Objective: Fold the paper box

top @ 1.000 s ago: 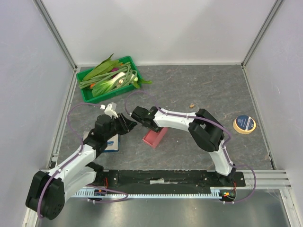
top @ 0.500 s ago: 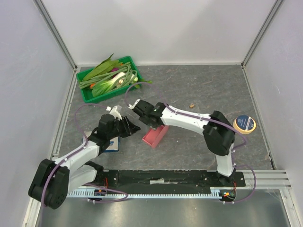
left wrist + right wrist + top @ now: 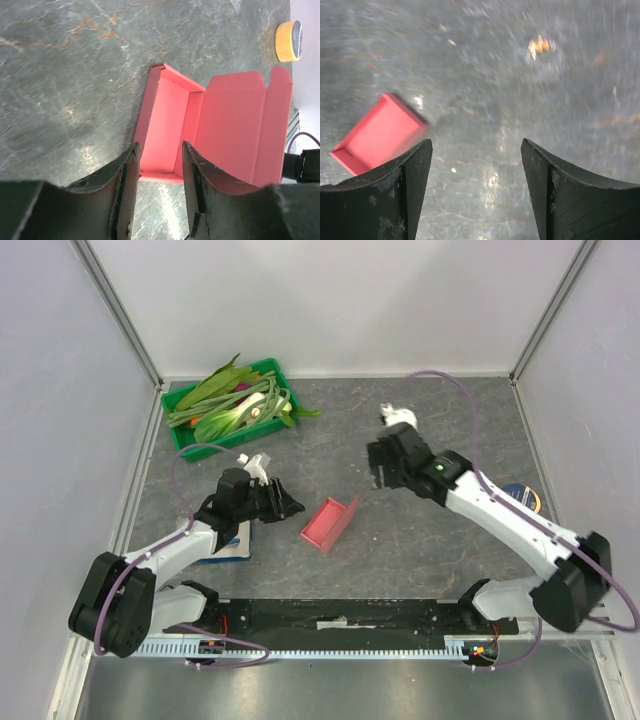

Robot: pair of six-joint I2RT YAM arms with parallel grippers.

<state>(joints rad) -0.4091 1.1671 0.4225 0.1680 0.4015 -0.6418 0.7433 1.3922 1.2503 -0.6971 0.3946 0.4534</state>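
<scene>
The paper box point(image 3: 328, 524) is pink-red and lies on the table near the middle, a shallow tray with its lid flap standing up on the right side. In the left wrist view the paper box point(image 3: 200, 125) sits just ahead of my fingertips, its inside facing the camera. My left gripper point(image 3: 287, 508) point(image 3: 159, 146) is open just left of the box, with only bare table between its fingers. My right gripper point(image 3: 381, 476) point(image 3: 475, 146) hangs open and empty above the table, well right of and behind the box point(image 3: 376, 136).
A green tray point(image 3: 183, 440) full of leafy vegetables stands at the back left. A white-and-blue booklet point(image 3: 230, 543) lies under my left arm. A yellow tape roll point(image 3: 520, 498) point(image 3: 288, 41) lies at the right, partly behind my right arm. A small brown scrap point(image 3: 539, 45) lies on the table.
My right gripper opened, let go of the box and swung up and away to the right. My left gripper edged toward the box. The box's lid flap now stands free.
</scene>
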